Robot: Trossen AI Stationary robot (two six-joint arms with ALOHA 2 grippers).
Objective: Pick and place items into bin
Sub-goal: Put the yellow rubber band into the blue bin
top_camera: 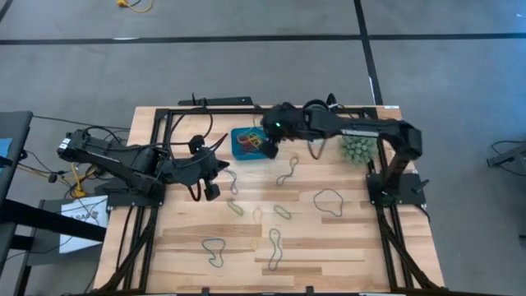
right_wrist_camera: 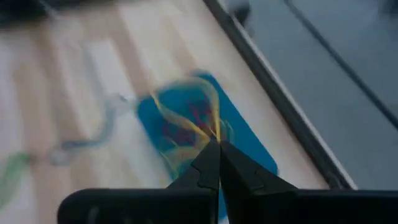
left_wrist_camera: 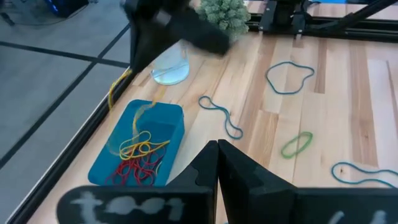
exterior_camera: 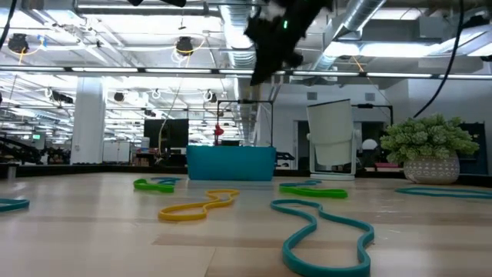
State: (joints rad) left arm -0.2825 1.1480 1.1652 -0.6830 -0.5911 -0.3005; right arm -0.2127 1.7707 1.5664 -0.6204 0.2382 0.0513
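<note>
The teal bin [top_camera: 240,131] stands at the table's far middle with red and yellow bands [left_wrist_camera: 140,158] lying in it. My right gripper [right_wrist_camera: 214,144] hovers above the bin [right_wrist_camera: 249,146], shut on a yellow band [right_wrist_camera: 186,106]. It shows high over the bin [exterior_camera: 231,163] in the low view. My left gripper [left_wrist_camera: 217,152] is shut on nothing and waits over the table's left part [top_camera: 212,191]. Several more bands lie flat on the wood: teal [left_wrist_camera: 221,115], green [left_wrist_camera: 297,144], yellow [exterior_camera: 196,208]. My right gripper pinches a short stretch of the yellow band [right_wrist_camera: 211,132] between its two fingertips. The fingers slant downward from the table's right side. The band hangs slack below them as a loop [left_wrist_camera: 117,93] over the bin. Whether its lower end reaches the bin's contents cannot be told.
A spiky green plant ball [top_camera: 357,148] sits at the far right beside the right arm's base. A clear round cup [left_wrist_camera: 169,68] stands just right of the bin. Loose bands [top_camera: 329,201] [top_camera: 275,247] [top_camera: 214,251] are scattered over the near half.
</note>
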